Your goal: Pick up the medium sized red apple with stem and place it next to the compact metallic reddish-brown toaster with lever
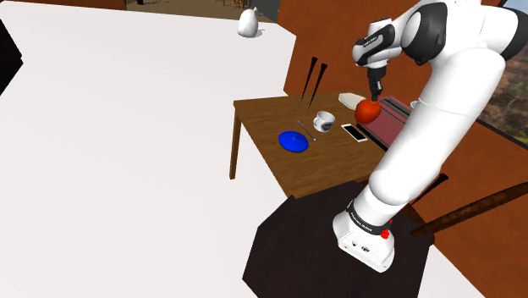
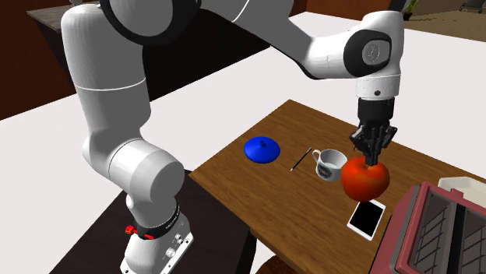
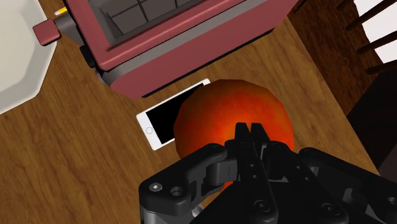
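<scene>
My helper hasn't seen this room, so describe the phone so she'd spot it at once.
On the wooden table, find the reddish-brown toaster. Flat beside it, below the red apple in the end effector, lies the phone. It is the only thin white slab with a black screen; the nearby cup is round.

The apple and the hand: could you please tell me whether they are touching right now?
Touching. The second exterior view shows the hand with its fingertips closed on the top of the red apple, with no gap between them.
</scene>
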